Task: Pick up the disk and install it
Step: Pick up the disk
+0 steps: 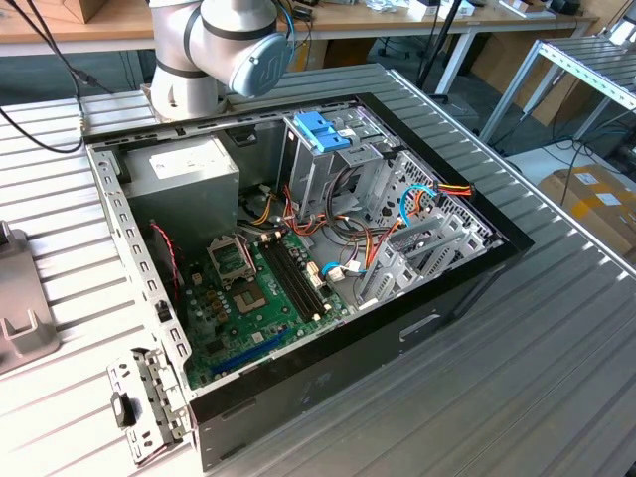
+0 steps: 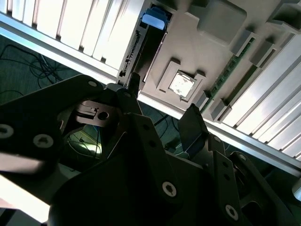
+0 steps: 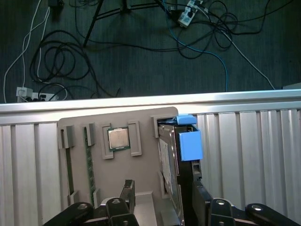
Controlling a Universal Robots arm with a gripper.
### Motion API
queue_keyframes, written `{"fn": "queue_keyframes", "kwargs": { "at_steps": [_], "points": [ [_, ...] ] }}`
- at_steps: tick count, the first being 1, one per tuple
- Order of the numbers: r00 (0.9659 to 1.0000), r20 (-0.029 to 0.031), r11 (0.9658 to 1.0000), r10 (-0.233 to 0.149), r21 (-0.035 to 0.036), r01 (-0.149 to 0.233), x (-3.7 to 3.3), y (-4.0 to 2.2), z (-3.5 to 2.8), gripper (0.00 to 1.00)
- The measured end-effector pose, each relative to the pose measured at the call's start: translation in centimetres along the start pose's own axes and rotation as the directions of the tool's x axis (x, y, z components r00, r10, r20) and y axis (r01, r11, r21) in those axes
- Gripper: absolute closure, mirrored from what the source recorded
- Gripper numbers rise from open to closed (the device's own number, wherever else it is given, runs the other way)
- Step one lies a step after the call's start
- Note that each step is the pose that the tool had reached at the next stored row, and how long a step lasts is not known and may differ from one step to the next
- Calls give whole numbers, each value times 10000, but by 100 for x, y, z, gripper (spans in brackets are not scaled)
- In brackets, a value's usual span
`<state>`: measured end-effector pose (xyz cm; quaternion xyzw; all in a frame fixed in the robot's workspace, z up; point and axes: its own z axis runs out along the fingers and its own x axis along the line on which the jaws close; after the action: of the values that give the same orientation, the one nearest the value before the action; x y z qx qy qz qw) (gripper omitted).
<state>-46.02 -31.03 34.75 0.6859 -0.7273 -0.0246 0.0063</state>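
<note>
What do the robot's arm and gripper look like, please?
The arm is built of rounded silver-grey joint housings, one of them closed by a pale blue cap with a white marking. In the first wrist view the gripper is black, with angular linkage fingers pinned by round silver screw heads.

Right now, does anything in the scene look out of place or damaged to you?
Nothing looks damaged. One oddity: in the exterior view a metal bracket lies flat on the table by the computer case, at its corner and outside it. The disk stands on edge in its grey tray.
</note>
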Motion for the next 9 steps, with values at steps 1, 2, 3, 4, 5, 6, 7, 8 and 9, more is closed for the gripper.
{"fn": "queue_keyframes", "kwargs": {
  "at_steps": [1,2,3,4,5,6,7,8,9],
  "points": [
    [10000,0,10000,0,1,0,-2,0,1,40],
    [10000,0,10000,0,0,0,-4,1,3,40],
    [10000,0,10000,0,0,0,-5,1,4,40],
    [10000,0,10000,0,1,0,-6,2,5,40],
    [10000,0,10000,0,0,0,-7,2,6,40],
    [10000,0,10000,0,1,0,-9,2,7,40],
    [10000,0,10000,0,1,0,-9,2,8,40],
    [10000,0,10000,0,1,0,-11,3,9,40],
    [10000,0,10000,0,1,0,-12,3,10,40]
  ]
}}
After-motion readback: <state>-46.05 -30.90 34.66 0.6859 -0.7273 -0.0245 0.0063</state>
